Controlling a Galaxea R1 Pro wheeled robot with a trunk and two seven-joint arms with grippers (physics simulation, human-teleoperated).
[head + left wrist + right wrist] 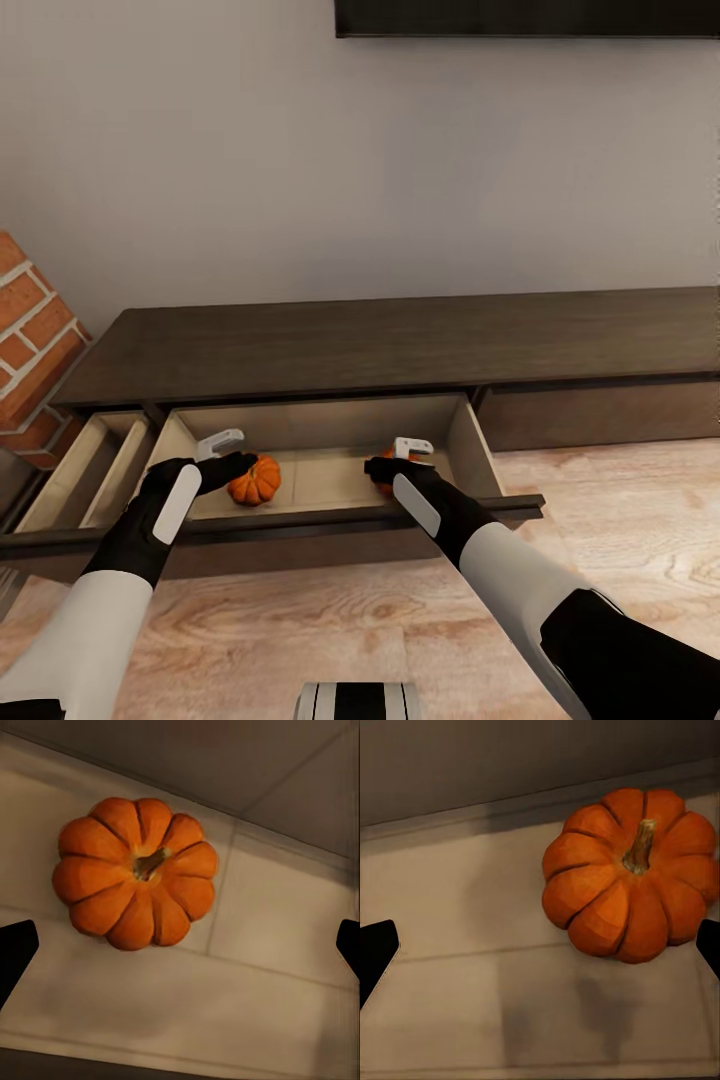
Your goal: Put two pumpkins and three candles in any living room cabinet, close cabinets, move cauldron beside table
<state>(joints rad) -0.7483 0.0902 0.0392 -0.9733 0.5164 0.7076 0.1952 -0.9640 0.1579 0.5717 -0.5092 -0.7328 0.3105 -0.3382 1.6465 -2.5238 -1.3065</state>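
Head view looks down at the long dark cabinet [400, 345] with its big drawer [330, 470] pulled out. One pumpkin [256, 481] sits near the drawer's left end, another pumpkin [385, 478] near its right end. Left gripper [225, 452] and right gripper [408, 455] hang above them, fingers spread wide, holding nothing.

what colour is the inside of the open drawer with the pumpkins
Pale beige, against the dark-brown cabinet; the drawer shows best in the head view.
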